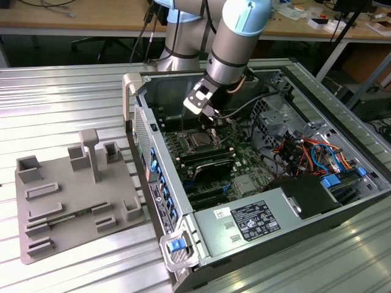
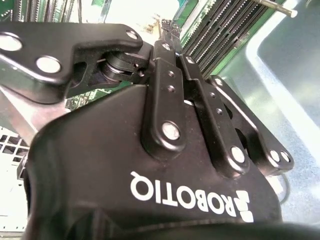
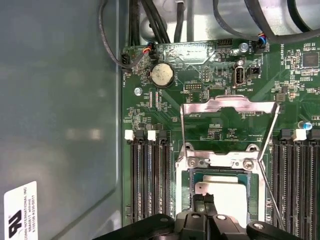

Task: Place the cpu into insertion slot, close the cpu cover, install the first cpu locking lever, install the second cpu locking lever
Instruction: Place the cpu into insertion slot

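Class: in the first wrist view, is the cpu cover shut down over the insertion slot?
No, the cpu cover stands swung open, clear of the insertion slot.

**Arm bent down, fingers drawn together**

Your arm [image 1: 237, 36] slants down and forward in the exterior view, with the wrist [image 1: 223, 72] tipped toward the exterior view's left. The gripper [image 1: 212, 121] points steeply downward. In the first wrist view you see its black fingers [image 3: 199, 206] pressed close, their tips almost meeting.

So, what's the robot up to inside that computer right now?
Gripper shut, tips down at the cpu. It lies in the insertion slot. The cpu cover stands open. No obstruction seen.
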You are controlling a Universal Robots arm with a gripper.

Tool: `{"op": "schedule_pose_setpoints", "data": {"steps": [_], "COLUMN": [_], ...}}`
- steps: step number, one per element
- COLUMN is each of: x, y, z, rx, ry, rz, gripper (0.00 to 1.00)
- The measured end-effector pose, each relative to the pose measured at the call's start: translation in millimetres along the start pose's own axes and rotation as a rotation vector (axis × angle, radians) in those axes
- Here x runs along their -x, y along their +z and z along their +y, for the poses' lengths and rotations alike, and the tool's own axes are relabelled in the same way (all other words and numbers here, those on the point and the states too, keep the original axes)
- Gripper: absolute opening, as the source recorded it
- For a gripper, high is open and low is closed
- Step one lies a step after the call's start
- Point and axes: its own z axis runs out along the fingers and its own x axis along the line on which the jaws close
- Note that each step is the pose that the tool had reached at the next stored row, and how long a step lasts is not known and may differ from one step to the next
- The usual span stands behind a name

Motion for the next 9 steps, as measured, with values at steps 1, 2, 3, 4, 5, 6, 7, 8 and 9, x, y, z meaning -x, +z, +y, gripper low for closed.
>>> {"op": "schedule_pose_setpoints", "data": {"steps": [1,2,3,4,5,6,7,8,9], "x": [0.0,-0.1,-0.3,-0.4,-0.5,-0.5,-0.5,-0.5,-0.5], "y": [-0.9,-4.1,-7.3,-9.7,-10.7,-11.4,-11.4,-11.4,-11.7], "z": [0.0,0.0,0.0,-0.1,-0.1,0.0,0.0,0.0,-0.1], "rx": [0.0,0.0001,0.0001,0.0001,0.0,0.0001,0.0003,0.0003,0.0001], "ry": [0.0,0.0,0.0,0.0,0.0,0.0,0.0,0.0,0.0], "rz": [0.0002,0.0004,0.0006,0.0006,0.0005,0.0006,0.0008,0.0009,0.0006], "gripper": [0.11,0.11,0.11,0.11,0.11,0.11,0.11,0.11,0.11]}}
